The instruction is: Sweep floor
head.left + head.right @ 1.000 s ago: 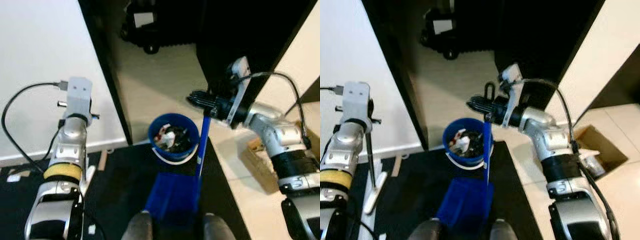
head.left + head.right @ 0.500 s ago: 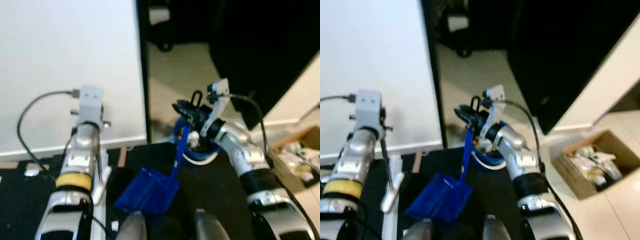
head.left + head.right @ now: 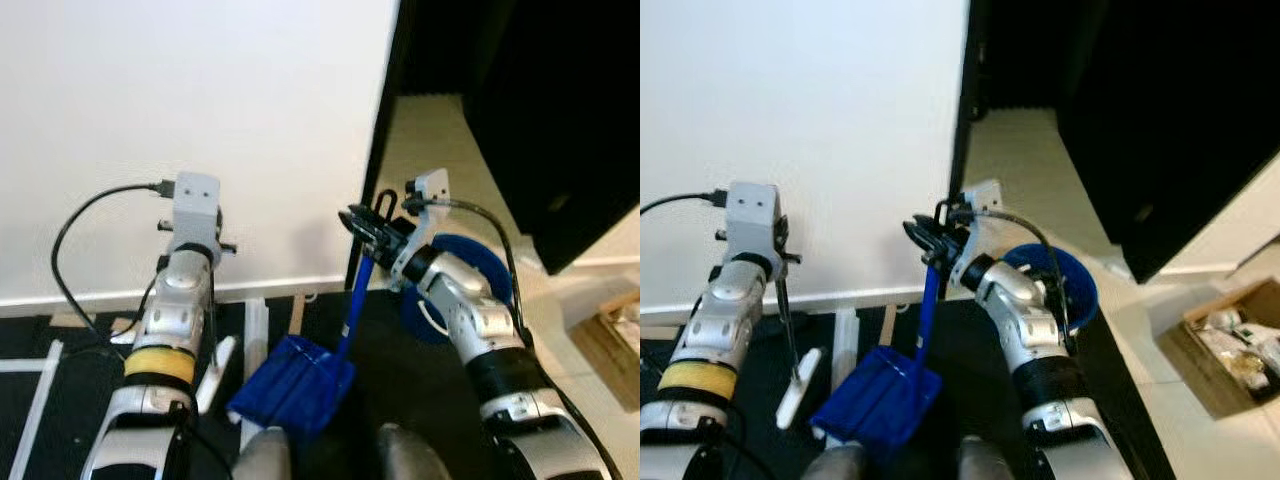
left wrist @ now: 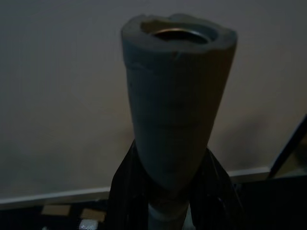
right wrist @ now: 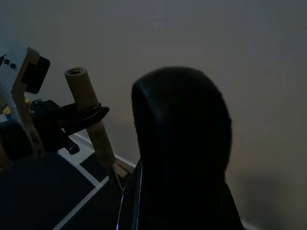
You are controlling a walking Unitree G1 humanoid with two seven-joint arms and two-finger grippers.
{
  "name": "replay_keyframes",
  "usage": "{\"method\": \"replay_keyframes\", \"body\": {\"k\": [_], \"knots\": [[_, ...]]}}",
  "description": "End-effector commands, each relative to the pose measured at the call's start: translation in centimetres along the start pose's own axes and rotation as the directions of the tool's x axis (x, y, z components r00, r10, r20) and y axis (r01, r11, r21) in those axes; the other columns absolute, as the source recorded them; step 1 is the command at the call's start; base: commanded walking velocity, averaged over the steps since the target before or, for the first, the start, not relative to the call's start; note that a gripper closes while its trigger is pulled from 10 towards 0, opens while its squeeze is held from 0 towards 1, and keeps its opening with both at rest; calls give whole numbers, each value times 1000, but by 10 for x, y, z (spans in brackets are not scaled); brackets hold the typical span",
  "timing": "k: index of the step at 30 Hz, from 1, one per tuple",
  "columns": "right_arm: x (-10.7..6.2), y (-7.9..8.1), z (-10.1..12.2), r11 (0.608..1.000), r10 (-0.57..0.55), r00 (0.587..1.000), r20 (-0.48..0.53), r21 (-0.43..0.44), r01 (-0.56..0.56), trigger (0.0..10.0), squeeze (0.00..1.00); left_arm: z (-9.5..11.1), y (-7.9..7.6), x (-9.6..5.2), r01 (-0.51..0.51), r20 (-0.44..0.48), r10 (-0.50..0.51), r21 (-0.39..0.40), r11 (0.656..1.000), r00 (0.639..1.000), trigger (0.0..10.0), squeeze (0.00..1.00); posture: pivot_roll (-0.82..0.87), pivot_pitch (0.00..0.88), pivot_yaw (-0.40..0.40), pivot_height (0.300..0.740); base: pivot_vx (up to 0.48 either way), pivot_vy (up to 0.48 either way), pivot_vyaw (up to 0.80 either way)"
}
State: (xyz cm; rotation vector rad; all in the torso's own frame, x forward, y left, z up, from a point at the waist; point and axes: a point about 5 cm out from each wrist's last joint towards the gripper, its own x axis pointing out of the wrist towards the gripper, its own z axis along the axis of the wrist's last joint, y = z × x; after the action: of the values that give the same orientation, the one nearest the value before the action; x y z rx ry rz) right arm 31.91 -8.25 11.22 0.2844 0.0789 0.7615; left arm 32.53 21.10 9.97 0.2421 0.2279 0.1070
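A white wall takes up the upper left of the frame, meeting a dark mat along the bottom, with a pale floor running up the upper right beside a tall black panel. At right centre a blue bucket stands on the floor just behind the right forearm, presumably parked there as the place where the sweepings go. Low in the middle hangs the blue dustpan, tilted with its long blue handle rising to the right gripper, whose jaws are clamped around the black cap at the handle's top (the right wrist view has that dark rounded end right in front of the lens). Holding it so high lets the pan swing clear of the mat, which looks like a carrying pose rather than a scooping one. On the left the left gripper has its jaws closed on the grey foam grip of a thin broom shaft, kept nearly upright so the white broom head rests low over the mat at the lower left, ready to brush debris toward the pan.
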Motion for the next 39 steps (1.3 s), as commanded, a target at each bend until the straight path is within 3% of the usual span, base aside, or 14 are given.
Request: {"method": "replay_keyframes", "body": {"k": [1, 10, 13, 23, 32, 36, 37, 39], "knots": [[2, 5, -8, 994, -17, 1000, 19, 104, 15, 10000, 0, 10, -1, 3, 0, 26, 0, 11, 1000, 1000, 10000, 0, 93, 0, -2, 740, 0, 480, 0], [-8, -9, -11, 985, -133, 990, 39, 111, 128, 10000, 0, 20, -6, 8, 23, 58, -27, 63, 998, 998, 10000, 0, 81, 0, 13, 740, 0, 480, 0], [-12, -12, -12, 982, -157, 987, 41, 108, 152, 10000, 0, 22, -9, 9, 24, 74, -35, 139, 990, 997, 10000, 0, 74, 0, 17, 740, 0, -480, 0], [-24, -18, -13, 977, -199, 979, 40, 83, 195, 10000, 0, 23, -17, 10, 49, 76, -61, 147, 988, 995, 10000, 0, 61, 0, 24, 740, 0, -480, 0], [-34, -28, -12, 973, -231, 973, 27, 33, 230, 10000, 0, 22, -14, 11, 14, 78, -19, 59, 998, 997, 10000, 0, 52, 0, 30, 740, 0, -213, 0], [-32, -30, 1, 979, -176, 984, 34, -102, 179, 10000, 0, 24, 0, 15, -41, 100, 38, 26, 999, 994, 10000, 0, 45, 0, 35, 740, 0, 0, 0], [-32, -30, 1, 979, -176, 984, 34, -102, 179, 10000, 0, 24, 0, 15, -41, 100, 38, 26, 999, 994, 10000, 0, 45, 0, 35, 740, 0, 0, 0], [-28, -28, 10, 979, -120, 992, 45, -162, 126, 10000, 0, 32, 5, 16, -43, 141, 48, -38, 998, 989, 10000, 0, 46, 0, 34, 740, 0, 0, 0]]}}
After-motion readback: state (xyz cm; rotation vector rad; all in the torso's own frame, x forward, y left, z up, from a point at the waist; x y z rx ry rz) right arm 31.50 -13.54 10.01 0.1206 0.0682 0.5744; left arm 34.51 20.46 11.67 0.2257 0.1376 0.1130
